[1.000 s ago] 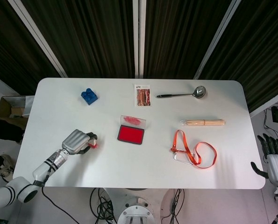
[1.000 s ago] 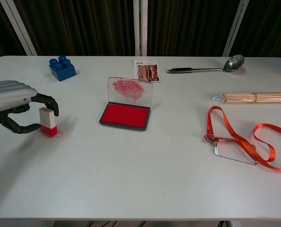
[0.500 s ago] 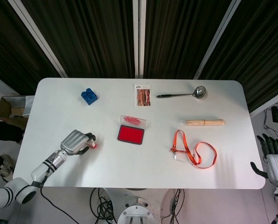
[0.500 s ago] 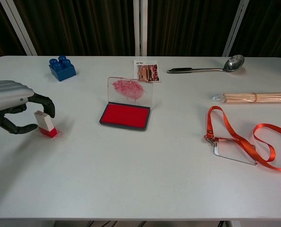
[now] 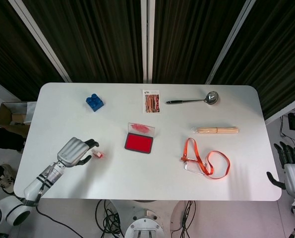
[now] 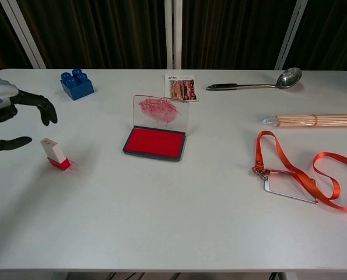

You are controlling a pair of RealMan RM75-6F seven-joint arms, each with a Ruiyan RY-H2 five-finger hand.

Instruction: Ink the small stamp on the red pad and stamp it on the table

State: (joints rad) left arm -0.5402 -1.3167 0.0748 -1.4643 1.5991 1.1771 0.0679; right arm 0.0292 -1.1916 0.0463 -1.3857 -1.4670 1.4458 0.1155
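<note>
Red-based small stamp [image 6: 55, 154] tilted, left hand [image 6: 13, 116] empty, fingers spread, cropped, right hand [image 5: 290, 171] unclear off-table

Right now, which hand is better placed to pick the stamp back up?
Left. The left hand is open beside the stamp, which tilts on the table. The right hand is beyond the right edge.

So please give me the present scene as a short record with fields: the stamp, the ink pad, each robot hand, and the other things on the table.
stamp: small stamp, tilted, red base on the table, not held
ink pad: red pad, lid open and upright, right of the stamp
left robot hand: left robot hand, fingers apart, beside the stamp, holds nothing
right robot hand: right robot hand, off the table's right edge, holds nothing
other things: blue block, picture card, ladle, bundle of sticks, orange lanyard
</note>
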